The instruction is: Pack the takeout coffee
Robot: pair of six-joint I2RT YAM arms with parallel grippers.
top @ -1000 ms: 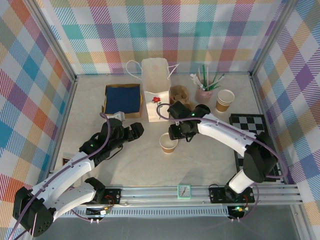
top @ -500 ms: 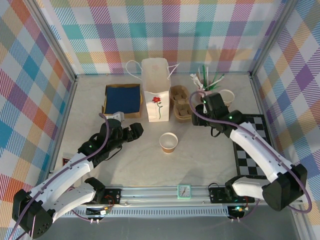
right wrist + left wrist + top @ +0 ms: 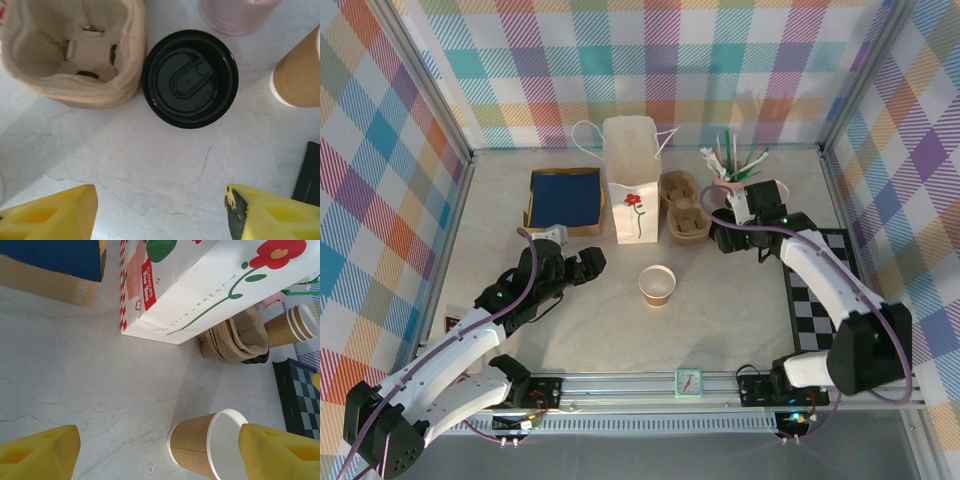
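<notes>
Glossy blk plastic lid for takeout coffee [image 3: 190, 79], rough cardboard cup tray [image 3: 102, 94], smooth paper bag [image 3: 225, 290], matt tabletop [image 3: 150, 165].

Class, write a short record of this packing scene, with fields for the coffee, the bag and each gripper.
takeout coffee: black lid off, beside the cardboard cup tray; cup standing on the table, not in the bag
white flowered paper bag: standing upright on the other side of the tray
right gripper: open, above the black lid, not gripping it
left gripper: open, holding nothing, near the lidless paper cup
</notes>
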